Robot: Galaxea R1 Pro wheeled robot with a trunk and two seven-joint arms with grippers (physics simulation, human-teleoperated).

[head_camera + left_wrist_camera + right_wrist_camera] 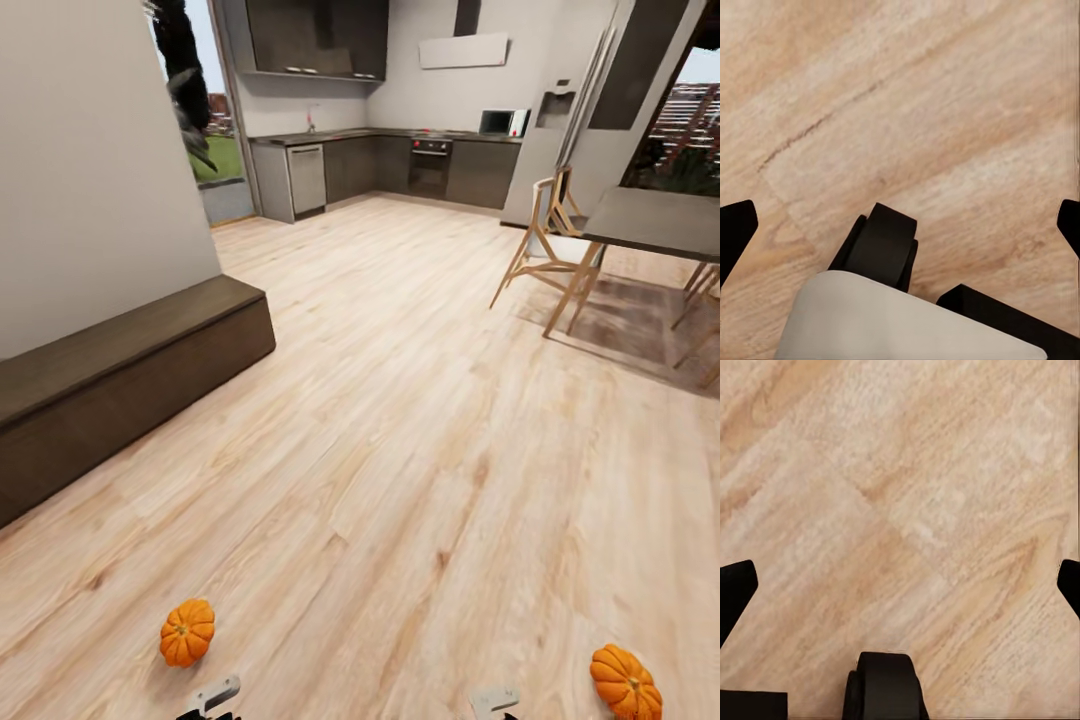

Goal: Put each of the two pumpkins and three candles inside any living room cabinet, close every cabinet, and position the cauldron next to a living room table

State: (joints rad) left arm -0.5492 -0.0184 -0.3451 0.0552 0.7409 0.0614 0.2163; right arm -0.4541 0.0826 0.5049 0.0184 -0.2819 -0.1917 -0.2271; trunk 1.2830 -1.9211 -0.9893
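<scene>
- Both hands hang wide open and empty over the pale plank floor (420, 420): left hand (900, 225), right hand (900, 585), black fingertips spread to the edges of each wrist view.
- One pumpkin (187, 632) sits on the floor just beside the left hand; the other pumpkin (625, 682) lies near the right.
- Ribbed, round and likely light and firm, each invites a grip across its middle.
- Low dark-brown wooden cabinet (120, 390) stands shut, well beyond the left hand.
</scene>
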